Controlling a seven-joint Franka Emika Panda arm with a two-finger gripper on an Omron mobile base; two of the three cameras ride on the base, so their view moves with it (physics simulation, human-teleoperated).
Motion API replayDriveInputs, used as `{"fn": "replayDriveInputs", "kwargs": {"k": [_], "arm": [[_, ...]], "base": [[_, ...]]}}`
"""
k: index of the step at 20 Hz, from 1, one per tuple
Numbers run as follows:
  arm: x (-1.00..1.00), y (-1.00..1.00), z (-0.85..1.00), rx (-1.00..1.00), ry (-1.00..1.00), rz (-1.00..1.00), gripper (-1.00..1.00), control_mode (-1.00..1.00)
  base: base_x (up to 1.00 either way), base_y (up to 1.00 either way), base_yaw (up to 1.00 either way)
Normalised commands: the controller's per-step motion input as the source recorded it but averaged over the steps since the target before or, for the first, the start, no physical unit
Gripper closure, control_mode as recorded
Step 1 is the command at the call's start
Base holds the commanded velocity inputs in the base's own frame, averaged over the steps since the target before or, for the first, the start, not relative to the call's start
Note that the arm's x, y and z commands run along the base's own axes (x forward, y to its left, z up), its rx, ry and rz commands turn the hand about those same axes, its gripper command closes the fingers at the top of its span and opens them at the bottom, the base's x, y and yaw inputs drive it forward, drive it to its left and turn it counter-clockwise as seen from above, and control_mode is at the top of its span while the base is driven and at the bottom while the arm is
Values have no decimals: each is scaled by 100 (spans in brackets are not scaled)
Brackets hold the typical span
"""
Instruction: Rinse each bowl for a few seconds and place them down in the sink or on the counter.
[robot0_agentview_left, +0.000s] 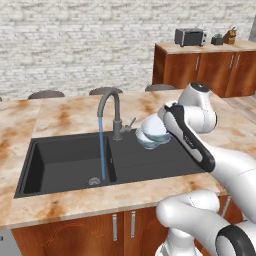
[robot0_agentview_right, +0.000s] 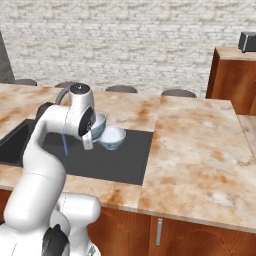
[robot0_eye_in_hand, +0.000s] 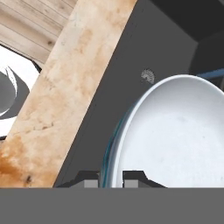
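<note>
Hand view, lower centre: the tool (robot0_eye_in_hand: 110, 183) is pinched nearly shut on the rim of a bowl (robot0_eye_in_hand: 175, 135), tilted above the black sink (robot0_agentview_left: 65, 160), seemingly for rinsing. Second bowl (robot0_agentview_right: 113, 137) sits mid-frame on the drainboard (robot0_agentview_right: 125, 160); water (robot0_agentview_left: 102, 150) runs nearby.

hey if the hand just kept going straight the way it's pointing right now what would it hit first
Apart from the bowl the hand is shut on, probably the black sink: the hand view looks along it down toward the basin drain. Depth is hard to judge.
</note>
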Motion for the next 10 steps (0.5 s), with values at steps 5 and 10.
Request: {"fn": "replayDriveInputs", "kwargs": {"k": [5,10], "arm": [[1,60,-10,0,0,3,100,-100],[1,48,-12,3,-2,2,100,-100]], "base": [[0,0,0],[0,0,0]]}}
